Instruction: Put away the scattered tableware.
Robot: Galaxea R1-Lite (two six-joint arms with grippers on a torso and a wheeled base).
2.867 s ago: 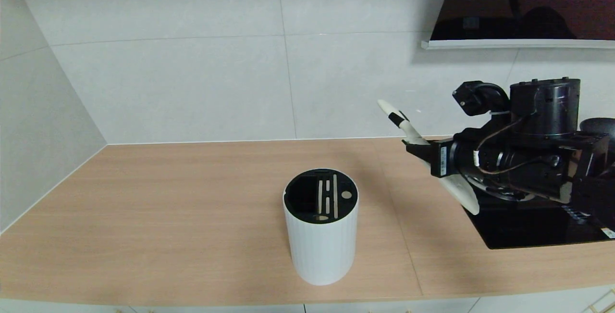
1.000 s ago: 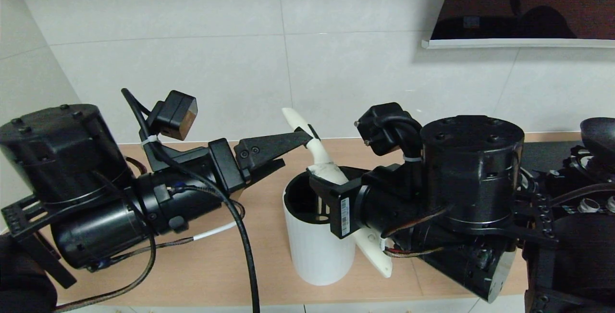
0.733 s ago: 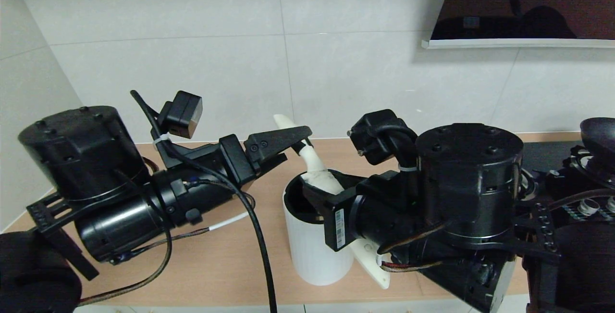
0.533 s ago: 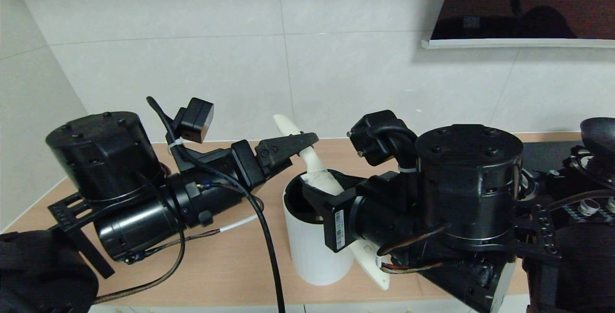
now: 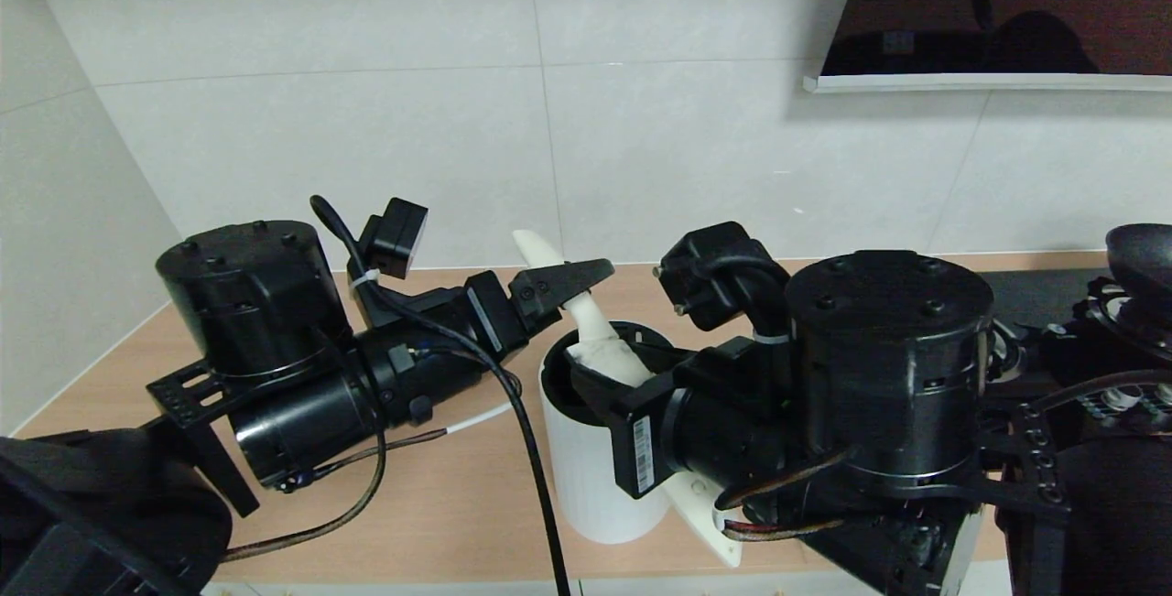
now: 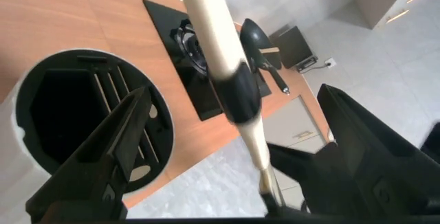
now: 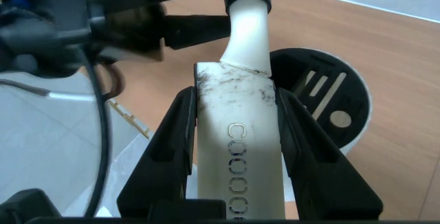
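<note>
Room: kitchen corner, wooden counter (image 5: 430,504) under a white tiled wall (image 5: 366,120).
Holder: white round holder (image 5: 595,486) stands upright near the counter's front edge; black top w/ narrow slots and one big opening.
Utensil: long white utensil (image 5: 591,326), prob. a knife in its cover. It is in the air and tilted, thin handle end up toward the wall, wide end down past the holder's near side. It is not yet inside.
Right gripper: the right gripper (image 5: 612,367) is clamped on the flat wide part, just above the holder's top.
Left gripper: the left gripper (image 5: 560,298) has its fingers spread, one on each side of the handle at its black band. I see no contact.
Why held so: my guess is that the right grip sits too low on the wide part to lower it into a slot, so the left stands ready to take the handle, i.e. a handover.
Left wrist view: shows the gap on both sides of the handle, plus a black cooktop (image 6: 196,66) beyond the holder.
Right wrist view: shows both fingers (image 7: 180,141) tight against the flat part, w/ dark smudges on it. In the head view the arm hides this.
</note>
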